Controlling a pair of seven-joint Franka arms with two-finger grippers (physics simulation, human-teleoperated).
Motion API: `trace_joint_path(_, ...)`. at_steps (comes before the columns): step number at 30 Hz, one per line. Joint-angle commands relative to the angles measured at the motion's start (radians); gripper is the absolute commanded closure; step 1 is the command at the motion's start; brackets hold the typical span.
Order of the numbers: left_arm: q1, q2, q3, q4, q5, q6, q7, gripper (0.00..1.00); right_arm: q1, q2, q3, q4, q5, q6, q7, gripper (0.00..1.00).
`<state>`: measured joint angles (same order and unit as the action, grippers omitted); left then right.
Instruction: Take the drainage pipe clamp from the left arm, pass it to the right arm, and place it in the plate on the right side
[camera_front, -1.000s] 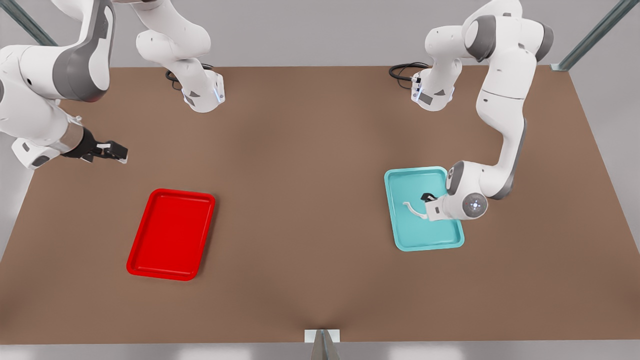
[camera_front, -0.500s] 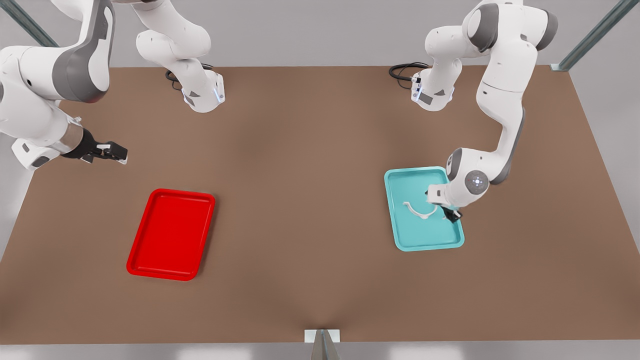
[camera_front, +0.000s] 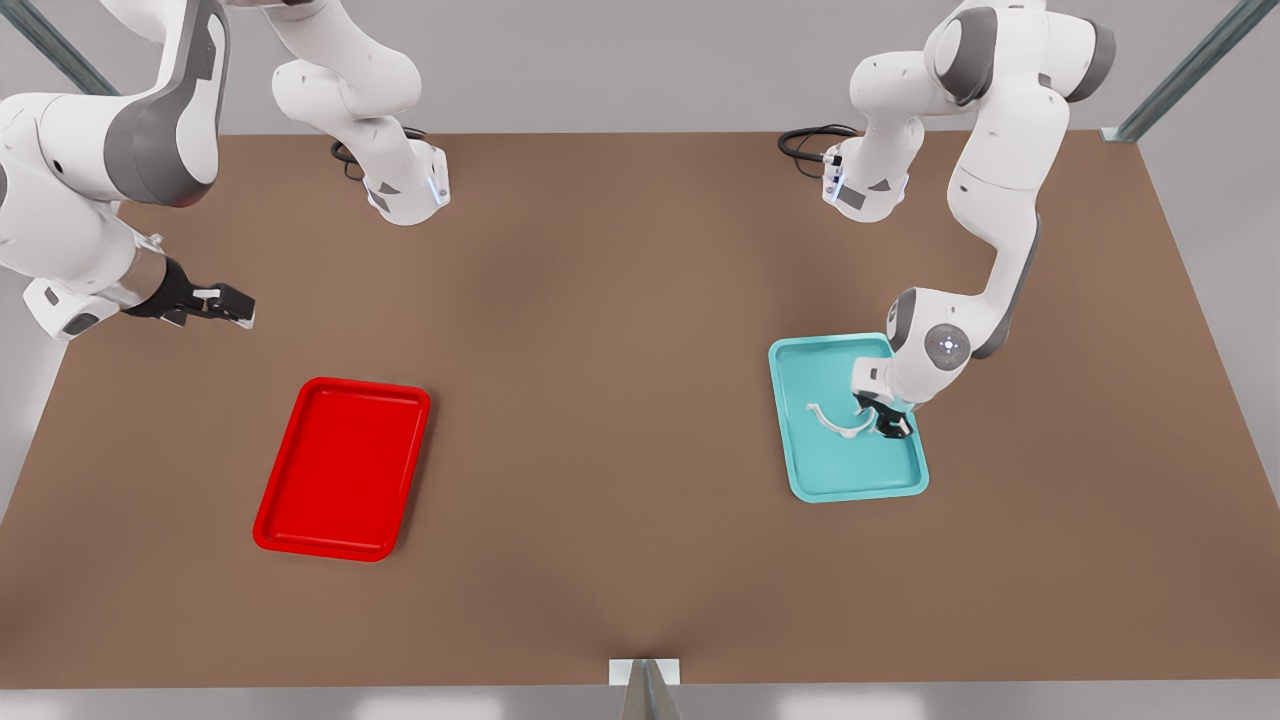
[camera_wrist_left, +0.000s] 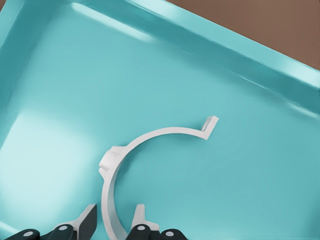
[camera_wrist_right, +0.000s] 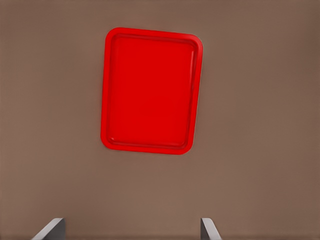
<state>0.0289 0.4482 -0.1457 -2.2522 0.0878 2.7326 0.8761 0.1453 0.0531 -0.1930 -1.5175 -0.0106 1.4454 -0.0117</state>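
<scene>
Between trays: bare brown table.
Red plate: interior bare, open from above.
Teal tray: left gripper straddles clamp, fingers parted.
Right gripper: waits beside the plate.

From my console: a white drainage pipe clamp on a teal tray, a bright red plate, a plain brown table, white-and-grey arms with black grippers.

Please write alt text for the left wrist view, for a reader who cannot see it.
The left pincer is open, its two fingertips on either side of one end of the white drainage pipe clamp, which lies flat on the floor of a teal tray. Brown table shows beyond the tray's rim.
</scene>
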Motion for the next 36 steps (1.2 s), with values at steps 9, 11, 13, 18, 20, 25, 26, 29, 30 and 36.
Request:
trace_joint_path(9,0.003,0.004,0.0,0.003,0.0,-0.019,0.076,0.57,0.002,0.001,-0.002,0.0,0.0,-0.002,-0.001,0.0)
trace_joint_path(11,0.003,0.004,0.0,0.003,0.0,-0.021,0.076,0.68,0.002,0.001,-0.002,0.0,0.0,-0.002,-0.001,0.0)
trace_joint_path(13,0.005,0.009,0.0,0.005,0.0,-0.021,0.076,0.71,0.002,0.001,-0.002,0.0,0.0,-0.002,-0.001,0.0)
trace_joint_path(18,0.009,-0.014,0.001,0.028,-0.025,-0.106,0.075,0.79,0.002,0.002,-0.002,0.002,0.0,-0.002,-0.001,0.0)
trace_joint_path(20,0.008,-0.042,0.0,0.042,-0.039,-0.156,0.075,0.79,0.002,0.001,-0.002,0.002,0.0,-0.002,-0.001,0.0)
trace_joint_path(25,-0.13,-0.117,-0.005,0.167,-0.111,-0.321,-0.247,0.79,0.002,0.002,-0.002,0.0,0.003,-0.002,-0.001,0.0)
trace_joint_path(26,-0.159,-0.098,-0.025,0.2,-0.111,-0.323,-0.278,0.79,0.002,0.004,-0.002,0.0,0.003,-0.002,-0.004,0.0)
trace_joint_path(29,-0.328,-0.003,-0.057,0.408,-0.105,-0.43,-0.583,0.79,0.014,0.008,0.001,-0.009,0.006,-0.002,-0.007,0.0)
trace_joint_path(30,-0.382,0.036,-0.058,0.46,-0.105,-0.43,-0.686,0.79,0.025,0.014,0.001,-0.02,0.017,-0.002,-0.007,0.0)
trace_joint_path(36,-0.556,0.27,-0.058,0.872,-0.029,-0.614,-1.123,0.79,0.154,0.145,0.006,-0.007,0.136,0.019,-0.113,0.0)
